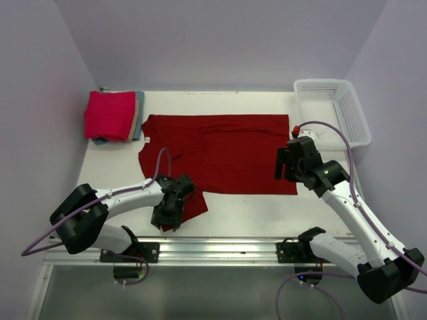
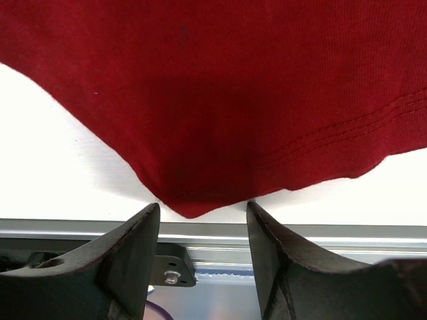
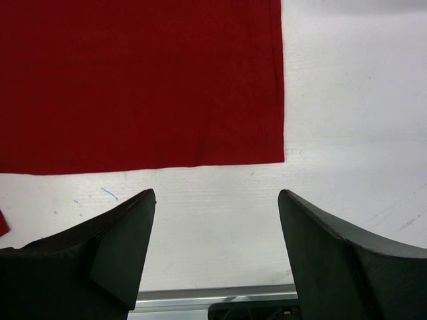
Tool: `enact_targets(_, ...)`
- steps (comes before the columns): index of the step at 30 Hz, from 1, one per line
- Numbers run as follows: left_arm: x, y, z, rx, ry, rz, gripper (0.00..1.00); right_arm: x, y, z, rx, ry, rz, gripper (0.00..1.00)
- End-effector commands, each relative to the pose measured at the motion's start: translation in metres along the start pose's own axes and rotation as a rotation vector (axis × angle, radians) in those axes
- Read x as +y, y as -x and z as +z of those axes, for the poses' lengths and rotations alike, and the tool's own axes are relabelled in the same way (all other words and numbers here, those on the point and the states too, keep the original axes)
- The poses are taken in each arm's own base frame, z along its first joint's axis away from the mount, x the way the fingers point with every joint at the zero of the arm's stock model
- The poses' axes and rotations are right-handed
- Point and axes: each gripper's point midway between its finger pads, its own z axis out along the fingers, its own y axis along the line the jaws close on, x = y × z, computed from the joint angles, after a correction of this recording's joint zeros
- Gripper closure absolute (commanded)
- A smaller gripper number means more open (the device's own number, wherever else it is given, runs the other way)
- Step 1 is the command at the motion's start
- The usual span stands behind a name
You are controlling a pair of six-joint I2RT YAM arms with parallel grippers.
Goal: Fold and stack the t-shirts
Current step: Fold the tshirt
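A dark crimson t-shirt (image 1: pixel 220 152) lies spread flat on the white table, one sleeve reaching toward the near-left. My left gripper (image 1: pixel 165 217) is open over that sleeve's tip; in the left wrist view the sleeve's point (image 2: pixel 193 207) sits just beyond the open fingers, not gripped. My right gripper (image 1: pixel 283 163) is open above the shirt's right edge; in the right wrist view the shirt's corner (image 3: pixel 270 150) lies ahead of the open fingers. A folded pinkish-red t-shirt (image 1: pixel 109 115) tops a stack at the back left, with a blue-grey one (image 1: pixel 138 119) showing under it.
A white plastic mesh basket (image 1: pixel 332 110) stands at the back right. The table's near edge is a metal rail (image 1: pixel 213 248) with the arm bases bolted to it. Walls close the table in at the left, back and right.
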Motion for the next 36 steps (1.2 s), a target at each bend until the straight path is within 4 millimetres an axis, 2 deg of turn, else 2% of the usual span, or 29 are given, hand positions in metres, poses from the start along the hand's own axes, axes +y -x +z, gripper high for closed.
enact_targets(1, -0.014, 0.012, -0.004, -0.030, -0.045, 0.035, 0.43, -0.004, 0.007, -0.003, -0.031, -0.011, 0.013, 0.22)
enact_targets(4, -0.015, 0.013, -0.003, -0.029, -0.046, 0.043, 0.51, -0.004, 0.009, -0.003, -0.037, -0.016, 0.016, 0.27)
enact_targets(5, -0.015, 0.013, -0.003, -0.030, -0.048, 0.047, 0.64, -0.005, 0.009, -0.004, -0.039, -0.017, 0.017, 0.28)
enact_targets(7, -0.015, 0.013, -0.002, -0.030, -0.048, 0.047, 0.77, -0.005, 0.009, -0.004, -0.040, -0.020, 0.017, 0.32)
enact_targets(8, -0.015, 0.013, -0.002, -0.030, -0.048, 0.049, 0.91, -0.006, 0.008, -0.003, -0.039, -0.024, 0.016, 0.34)
enact_targets(10, -0.016, 0.013, -0.003, -0.031, -0.049, 0.049, 0.98, -0.007, 0.009, -0.003, -0.040, -0.029, 0.016, 0.37)
enact_targets(15, -0.015, 0.013, -0.006, -0.038, -0.055, 0.050, 1.00, -0.014, 0.006, 0.001, -0.040, -0.073, 0.016, 0.41)
enact_targets(18, -0.020, 0.020, -0.021, -0.074, -0.083, 0.043, 1.00, -0.025, -0.001, 0.010, -0.016, -0.143, 0.035, 0.40)
enact_targets(19, -0.020, 0.023, -0.027, -0.089, -0.090, 0.038, 1.00, -0.026, -0.007, 0.017, 0.016, -0.163, 0.046, 0.38)
enact_targets(20, -0.024, 0.032, -0.041, -0.138, -0.113, 0.029, 1.00, -0.031, -0.013, 0.022, 0.041, -0.184, 0.059, 0.30)
enact_targets(22, -0.024, 0.036, -0.057, -0.173, -0.131, 0.022, 1.00, -0.033, -0.022, 0.034, 0.088, -0.213, 0.085, 0.23)
enact_targets(23, -0.028, 0.043, -0.069, -0.204, -0.154, 0.017, 1.00, -0.035, -0.032, 0.042, 0.133, -0.206, 0.118, 0.16)
enact_targets(25, -0.028, 0.045, -0.084, -0.234, -0.171, 0.015, 1.00, -0.034, -0.048, 0.055, 0.210, -0.203, 0.175, 0.14)
enact_targets(28, -0.025, 0.050, -0.102, -0.282, -0.182, 0.019, 1.00, -0.038, -0.069, 0.070, 0.265, -0.212, 0.277, 0.13)
enact_targets(31, -0.025, 0.053, -0.110, -0.310, -0.198, 0.031, 1.00, -0.037, -0.076, 0.079, 0.281, -0.197, 0.393, 0.15)
enact_targets(36, -0.026, 0.053, -0.112, -0.329, -0.218, 0.050, 1.00, -0.037, -0.069, 0.090, 0.247, -0.176, 0.543, 0.24)
